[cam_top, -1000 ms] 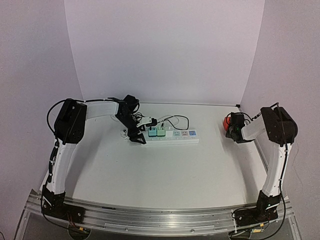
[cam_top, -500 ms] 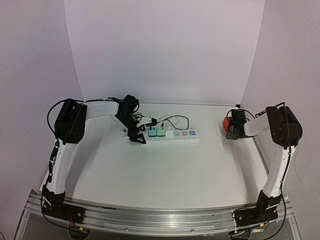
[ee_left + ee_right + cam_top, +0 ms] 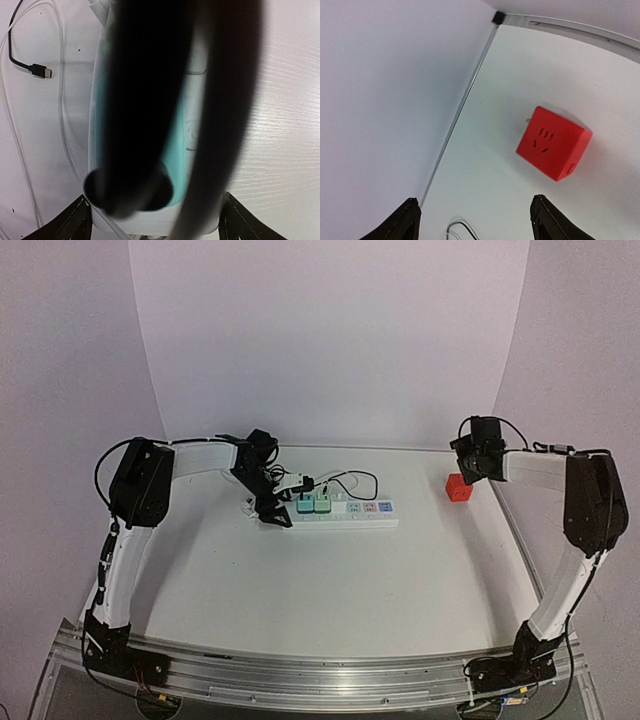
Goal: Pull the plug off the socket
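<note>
Here, socket (image 3: 345, 511): a long white strip that lies flat on the worktop (image 3: 330, 580), a little toward the far side, with its length going from left to right
Left claw (image 3: 272, 508): low at the left end of the socket; in the left wrist view its two fingertips (image 3: 80, 225) stand one on each long side of the strip, and the strip fills the gap between them, so the claw looks closed on the socket body, about four fifths of its way open
Teal plug (image 3: 305, 504): sits in the socket near the left end, just beside the left claw; in the left wrist view a blurred dark shape covers much of it
Green plug (image 3: 323, 503): also in the socket, just beside the teal plug on its right
Black cable (image 3: 35, 70): a small connector end lies loose on the worktop beside the socket
Red cube plug (image 3: 553, 142): off the socket, it lies alone on the worktop near the far right corner, well apart from the strip, with the slotted face turned up
Right claw (image 3: 477, 220): up in the air above the red cube plug and not touching it, jaws wide apart, nothing between them
Outlets at the right end of the socket: they carry coloured marks, too small to read
</note>
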Robot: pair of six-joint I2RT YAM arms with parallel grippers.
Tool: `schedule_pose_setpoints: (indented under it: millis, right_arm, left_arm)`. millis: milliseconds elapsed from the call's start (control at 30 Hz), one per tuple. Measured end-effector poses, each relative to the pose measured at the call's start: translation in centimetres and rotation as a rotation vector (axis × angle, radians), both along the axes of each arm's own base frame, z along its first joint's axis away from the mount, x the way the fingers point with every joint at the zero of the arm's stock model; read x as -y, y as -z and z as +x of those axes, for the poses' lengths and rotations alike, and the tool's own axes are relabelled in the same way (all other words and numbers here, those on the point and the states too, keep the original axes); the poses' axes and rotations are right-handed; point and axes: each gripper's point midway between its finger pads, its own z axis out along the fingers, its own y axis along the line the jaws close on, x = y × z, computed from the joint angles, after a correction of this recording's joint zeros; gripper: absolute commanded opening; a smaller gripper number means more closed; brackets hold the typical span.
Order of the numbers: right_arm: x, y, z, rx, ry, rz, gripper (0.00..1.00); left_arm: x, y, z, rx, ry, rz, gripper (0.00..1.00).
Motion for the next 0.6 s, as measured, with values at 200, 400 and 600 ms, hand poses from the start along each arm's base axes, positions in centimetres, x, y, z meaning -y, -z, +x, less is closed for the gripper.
schedule_pose_setpoints:
  millis: [200,400,600]
  right_arm:
    - [-11.5,-3.8,-0.1,0.111,-0.655,-0.318,0.68]
    - [-25.8,-2.3,-7.5,0.379,-1.424,-0.622,0.69]
    - [-29.8,2.9,-11.0,0.548,-1.774,-0.777,0.65]
  left_arm:
    - [0.1,-0.1,0.1,0.018,0.033,-0.006,0.00]
    - [0.1,-0.1,0.1,0.020,0.045,-0.013,0.00]
    - [0.1,-0.1,0.1,0.019,0.043,-0.014,0.00]
